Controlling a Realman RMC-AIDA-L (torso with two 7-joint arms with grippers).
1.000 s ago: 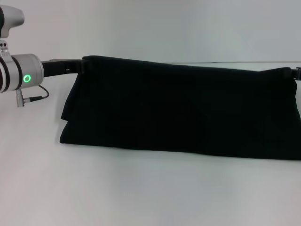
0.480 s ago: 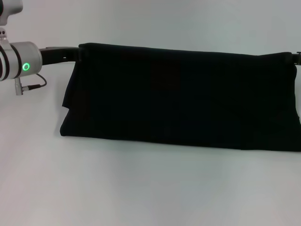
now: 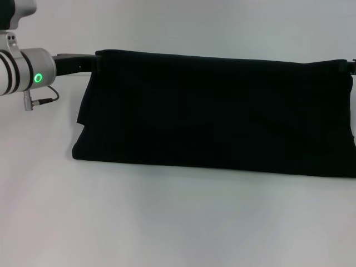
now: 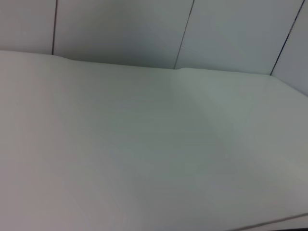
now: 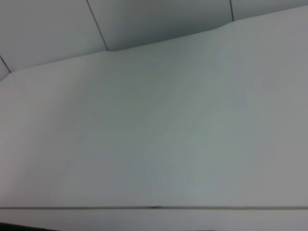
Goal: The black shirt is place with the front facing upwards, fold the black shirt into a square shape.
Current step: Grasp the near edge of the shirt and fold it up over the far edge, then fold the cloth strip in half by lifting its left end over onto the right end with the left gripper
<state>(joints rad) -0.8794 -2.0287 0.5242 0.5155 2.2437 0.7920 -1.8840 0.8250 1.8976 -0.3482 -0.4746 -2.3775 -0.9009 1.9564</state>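
Since the frame a second back, the left arm's silver wrist has shifted slightly rightward and the shirt's upper edge has risen a little, then settled; otherwise little has changed. The left hand [image 3: 95, 62] sits at the shirt's upper left corner, its tip lost against the black cloth, so the fingers themselves cannot be made out; the corner stays lifted at that point, so the hand is judged to be closed on it. The right hand [image 3: 349, 68] shows only as a dark sliver at the upper right corner, at the frame's edge, and by the same reasoning appears to be pinching that corner. The shirt [image 3: 217, 114] hangs between the two hands as a wide band, top edge stretched nearly taut, lower fold resting on the white counter [image 3: 167, 222]. Holding both corners level and well apart keeps the cloth flat and free of wrinkles, which is presumably so that the raised half can be laid over evenly. The long axis runs left to right across the head view, the right end carrying past the frame. No lettering or label is visible, so which way the front faces cannot be confirmed. On the left side a loose flap droops below the held corner. Both wrist views show only bare counter and wall panels.
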